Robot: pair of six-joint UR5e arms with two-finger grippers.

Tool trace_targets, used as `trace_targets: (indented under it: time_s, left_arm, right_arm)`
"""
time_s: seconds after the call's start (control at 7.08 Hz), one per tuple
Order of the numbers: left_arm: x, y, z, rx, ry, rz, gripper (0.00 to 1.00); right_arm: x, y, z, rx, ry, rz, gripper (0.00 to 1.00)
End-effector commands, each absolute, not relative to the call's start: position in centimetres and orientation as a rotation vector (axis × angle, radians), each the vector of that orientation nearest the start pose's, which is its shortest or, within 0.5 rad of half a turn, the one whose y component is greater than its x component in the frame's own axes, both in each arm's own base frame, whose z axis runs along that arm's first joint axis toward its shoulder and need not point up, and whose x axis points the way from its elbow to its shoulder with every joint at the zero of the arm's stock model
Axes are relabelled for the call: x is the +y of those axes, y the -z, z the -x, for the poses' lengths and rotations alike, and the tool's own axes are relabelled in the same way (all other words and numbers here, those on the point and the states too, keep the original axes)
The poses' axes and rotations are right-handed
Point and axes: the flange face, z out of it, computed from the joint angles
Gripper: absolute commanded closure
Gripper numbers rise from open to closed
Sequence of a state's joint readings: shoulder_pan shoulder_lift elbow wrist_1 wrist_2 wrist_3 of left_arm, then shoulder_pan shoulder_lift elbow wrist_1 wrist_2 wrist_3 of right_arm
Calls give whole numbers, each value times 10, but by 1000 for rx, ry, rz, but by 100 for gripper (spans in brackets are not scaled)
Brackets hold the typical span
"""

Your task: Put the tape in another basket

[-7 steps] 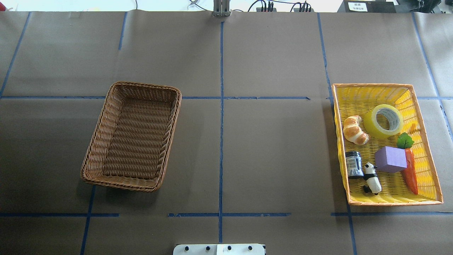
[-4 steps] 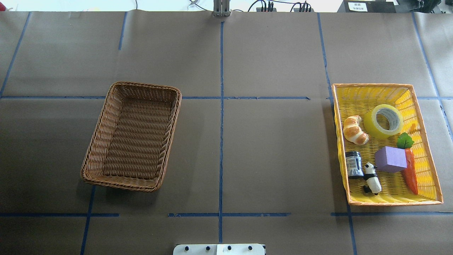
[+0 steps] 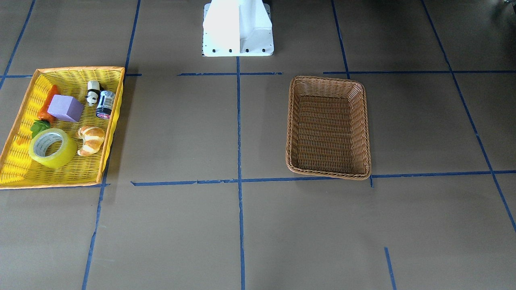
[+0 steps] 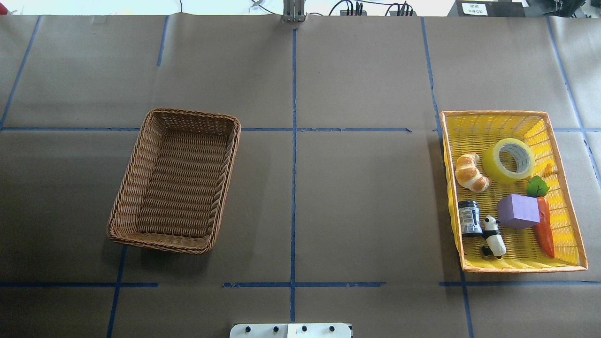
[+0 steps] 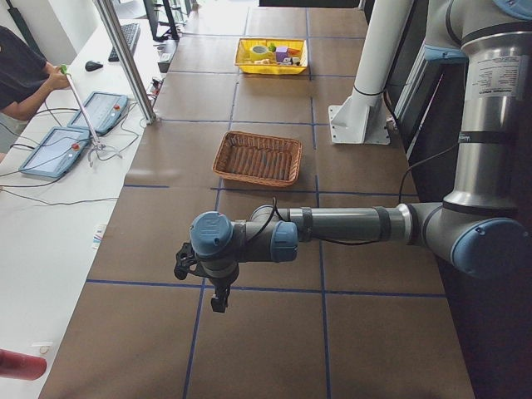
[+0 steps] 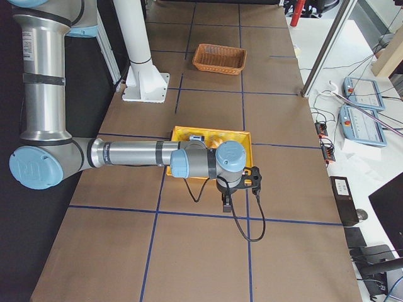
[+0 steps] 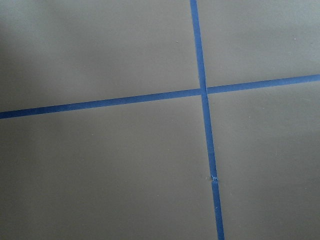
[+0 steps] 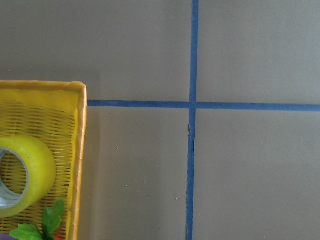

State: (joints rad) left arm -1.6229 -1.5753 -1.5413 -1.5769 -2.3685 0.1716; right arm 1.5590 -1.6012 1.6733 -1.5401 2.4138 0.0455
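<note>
The tape (image 4: 492,165), a yellow-green roll with a pale core, lies in the far part of the yellow plastic basket (image 4: 493,112) on the table's right. It also shows in the front view (image 3: 60,157) and the right wrist view (image 8: 42,165). The brown wicker basket (image 4: 192,113) stands empty on the left (image 3: 328,78). My left gripper (image 5: 218,301) hangs over bare table beyond the wicker basket's end. My right gripper (image 6: 225,202) hangs just outside the yellow basket's outer side. Both show only in side views, so I cannot tell if they are open or shut.
The yellow basket also holds a croissant (image 4: 471,172), a purple block (image 4: 519,211), a carrot (image 4: 544,230), a dark jar (image 4: 469,217) and a panda figure (image 4: 494,237). The white robot base (image 3: 238,28) stands at the table's near edge. An operator (image 5: 25,75) sits at the far side.
</note>
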Motion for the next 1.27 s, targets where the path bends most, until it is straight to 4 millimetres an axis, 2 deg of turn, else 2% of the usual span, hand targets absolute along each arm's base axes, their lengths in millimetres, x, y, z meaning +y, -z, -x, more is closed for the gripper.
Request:
trace_targets:
  time_s: [0.0, 0.14, 0.28, 0.56, 0.85, 0.99, 1.13]
  left_arm:
    - [-489, -666, 88, 795, -108, -76, 0]
    - [-488, -666, 87, 796, -109, -77, 0]
    - [-485, -668, 87, 796, -109, -73, 0]
    - [-486, -668, 87, 795, -112, -83, 0]
    - [-486, -668, 87, 795, -111, -85, 0]
    - [-486, -668, 87, 795, -111, -85, 0]
    - [-486, -667, 87, 795, -112, -86, 0]
  right_arm:
    - [-513, -561, -36, -848, 77, -154, 0]
    - [-510, -556, -28, -858, 37, -131, 0]
    - [-510, -531, -1, -861, 22, -119, 0]
    - [-506, -514, 57, -843, -8, -54, 0]
    - [-502, -513, 101, -818, -24, -79, 0]
    - [-493, -530, 124, -785, -11, -99, 0]
    - [-491, -532, 157, -809, -27, -97, 0]
